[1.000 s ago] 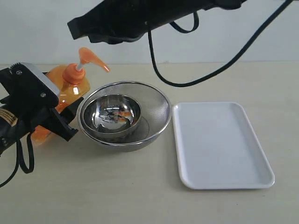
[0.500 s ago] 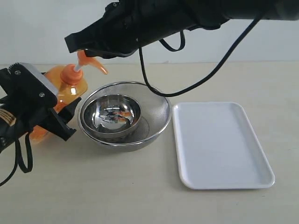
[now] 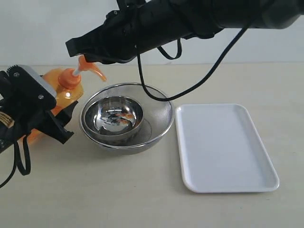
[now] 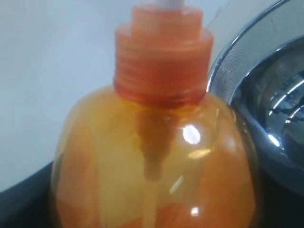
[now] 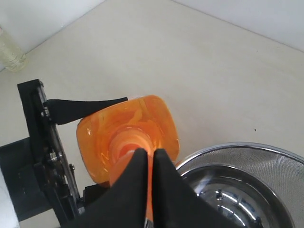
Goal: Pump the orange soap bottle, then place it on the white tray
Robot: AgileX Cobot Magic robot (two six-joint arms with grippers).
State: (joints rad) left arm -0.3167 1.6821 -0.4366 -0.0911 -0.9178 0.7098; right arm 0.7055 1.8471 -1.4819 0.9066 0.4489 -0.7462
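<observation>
Left tool grips the orange soap bottle, clear-walled and orange-collared.

Soap bottle left of bowl, tray right.

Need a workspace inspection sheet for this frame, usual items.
Surface: beige table, no spills seen.
Job's things: orange soap bottle stands left of the bowls, not on the white tray; the tray holds nothing.
Clutter: steel mesh bowl with a smaller steel bowl inside it.
Grippers: left pincer shut on the bottle's body; right pincer shut, tips at the pump head.
Cables: black cable hangs over the mesh bowl; black loop by the left arm.
Surroundings: pale wall.
</observation>
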